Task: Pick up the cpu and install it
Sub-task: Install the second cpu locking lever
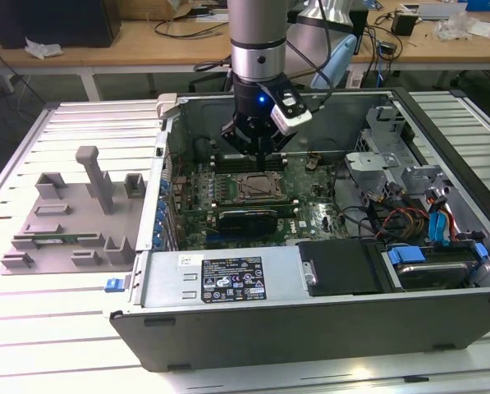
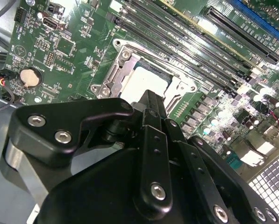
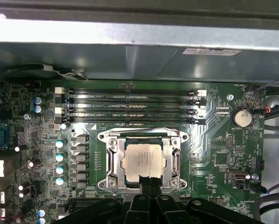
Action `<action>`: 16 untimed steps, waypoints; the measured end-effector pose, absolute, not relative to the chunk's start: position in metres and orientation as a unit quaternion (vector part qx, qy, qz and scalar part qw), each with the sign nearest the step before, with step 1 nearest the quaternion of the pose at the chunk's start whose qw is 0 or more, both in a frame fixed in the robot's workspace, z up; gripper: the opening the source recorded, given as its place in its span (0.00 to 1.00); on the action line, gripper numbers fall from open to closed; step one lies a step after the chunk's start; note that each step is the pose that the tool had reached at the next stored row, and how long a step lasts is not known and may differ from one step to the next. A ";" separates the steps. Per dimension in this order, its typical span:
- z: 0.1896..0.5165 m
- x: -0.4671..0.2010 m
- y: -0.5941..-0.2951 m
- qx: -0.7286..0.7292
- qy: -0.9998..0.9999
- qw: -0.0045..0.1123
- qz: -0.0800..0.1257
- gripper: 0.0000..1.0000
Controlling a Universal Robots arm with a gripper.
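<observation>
The cpu point(image 3: 144, 161) lies flat inside the metal frame of the socket point(image 3: 110, 161) on the motherboard point(image 3: 214, 149), with its silver top facing up, so in the first wrist view it appears to be seated already. Taking the socket as the landmark, the gripper point(image 3: 148, 181) stands directly above about the middle of the socket, and its two dark fingers are pressed together into one narrow tip that hovers a little above the chip. The fingers hold nothing; the chip is under them, not between them. In the exterior view the gripper point(image 1: 259, 149) hangs over the socket point(image 1: 258, 187) inside the open computer case point(image 1: 228, 283), and the grey fixture point(image 1: 72, 217) stands well apart from the socket, on the exterior view's left. To do this step well, the judgement is that the chip must sit level, with all four sides inside the frame and no corner raised. Any push from the closed tip should be light and vertical, because a sideways force could shift the chip and damage the contacts under it. Whether the chip is fully down cannot be told from these views.
</observation>
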State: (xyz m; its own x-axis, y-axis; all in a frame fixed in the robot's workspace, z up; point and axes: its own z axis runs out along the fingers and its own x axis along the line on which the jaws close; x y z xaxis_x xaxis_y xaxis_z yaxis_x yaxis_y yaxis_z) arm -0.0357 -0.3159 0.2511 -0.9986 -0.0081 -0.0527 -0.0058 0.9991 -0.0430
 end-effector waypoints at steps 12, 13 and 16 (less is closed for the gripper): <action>0.251 -0.036 -0.326 -0.004 0.999 0.026 -0.022 0.11; 0.251 -0.036 -0.327 -0.004 0.999 0.026 -0.022 0.11; 0.251 -0.036 -0.328 -0.003 0.999 0.026 -0.022 0.11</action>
